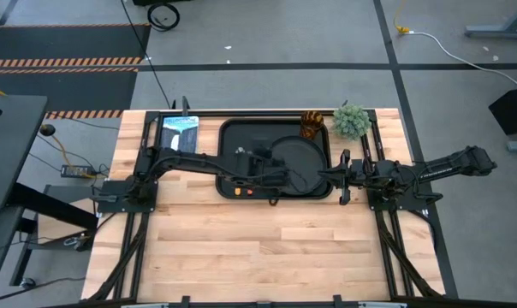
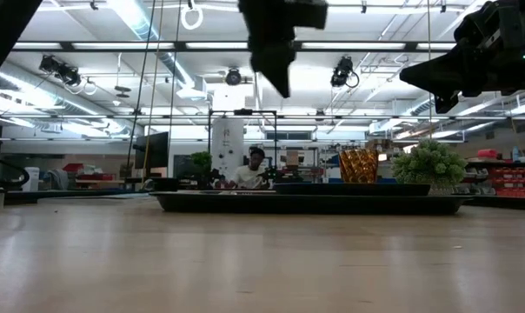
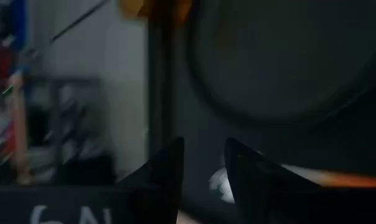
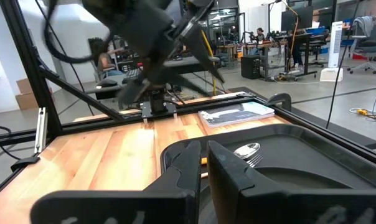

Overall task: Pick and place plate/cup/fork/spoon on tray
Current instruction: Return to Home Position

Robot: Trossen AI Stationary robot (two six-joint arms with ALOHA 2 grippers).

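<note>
While the left gripper (image 1: 280,198) hovers, seemingly apart, plate (image 1: 297,158) sits on tray (image 1: 233,133).

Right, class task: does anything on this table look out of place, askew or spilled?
Nothing stands out. The plate lies flat in the tray, and the spoon and fork lie together in it. The cup stands upright at the tray's far right corner; whether it is inside the rim is unclear.

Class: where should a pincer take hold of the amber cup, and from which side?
Probably across its walls near the rim, from above: the cup stands upright, mouth up, and the plant sits close beside it, so a level approach from that side looks blocked.
</note>
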